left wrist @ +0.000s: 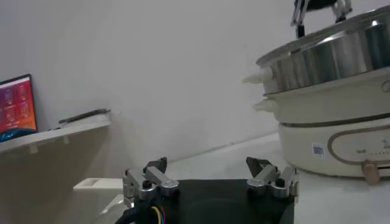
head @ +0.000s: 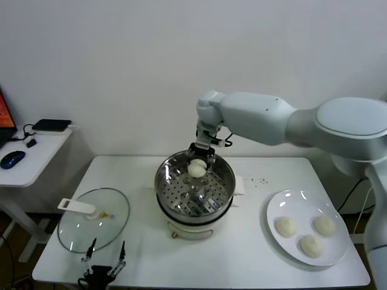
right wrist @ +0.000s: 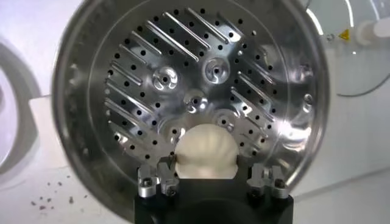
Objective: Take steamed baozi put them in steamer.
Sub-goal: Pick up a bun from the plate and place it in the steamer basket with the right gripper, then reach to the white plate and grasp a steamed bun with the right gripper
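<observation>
The steel steamer (head: pixel 175 193) stands mid-table on its white cooker base. My right gripper (head: pixel 199 162) hangs over the steamer's far rim, shut on one cream-white baozi (head: pixel 197 169), held above the perforated bottom. In the right wrist view the baozi (right wrist: pixel 204 152) sits between the fingers over the steamer (right wrist: pixel 183 73). Three more baozi (head: pixel 286 226) (head: pixel 324 225) (head: pixel 311 245) lie on the white plate (head: pixel 338 257) at the right. My left gripper (head: pixel 104 263) is open and empty at the table's front left; it also shows in the left wrist view (left wrist: pixel 210 176).
A glass lid (head: pixel 91 220) with a white handle lies flat left of the steamer. A side table (head: pixel 30 157) with a mouse and a black device stands at the far left. The steamer and its base also show in the left wrist view (left wrist: pixel 329 122).
</observation>
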